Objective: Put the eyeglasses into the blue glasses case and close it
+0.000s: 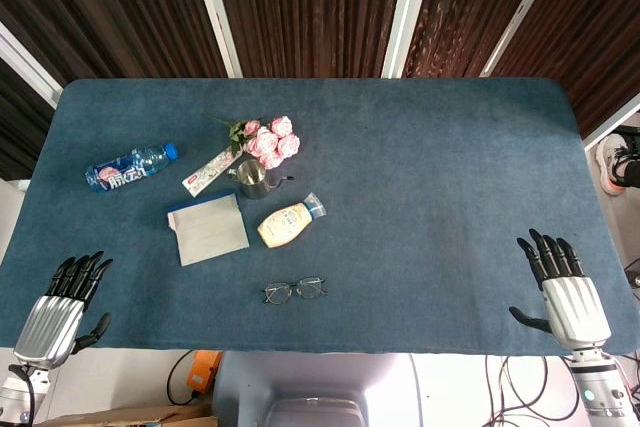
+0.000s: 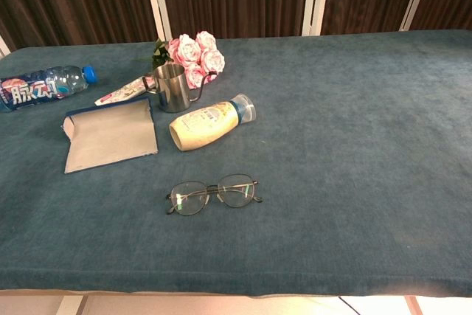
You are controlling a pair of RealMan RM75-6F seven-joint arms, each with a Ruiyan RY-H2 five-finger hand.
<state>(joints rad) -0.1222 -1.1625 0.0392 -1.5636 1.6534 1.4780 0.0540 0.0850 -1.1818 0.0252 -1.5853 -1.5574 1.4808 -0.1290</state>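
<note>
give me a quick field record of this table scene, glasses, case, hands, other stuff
eyeglasses: folded, lying on the table near its front edge, untouched
glasses case: lying open behind and left of the eyeglasses, pale lining up, blue edge showing
left hand: at the front left corner of the table, holds nothing
right hand: at the front right edge, fingers apart, holds nothing
other items: squeeze bottle on its side, metal cup, pink flowers, water bottle on its side
table: blue cloth

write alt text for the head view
Eyeglasses lie near the front edge of a blue table, with a flat case, squeeze bottle, metal cup, pink roses and water bottle behind. Both robot hands, left and right, hover open above the front corners.
</note>
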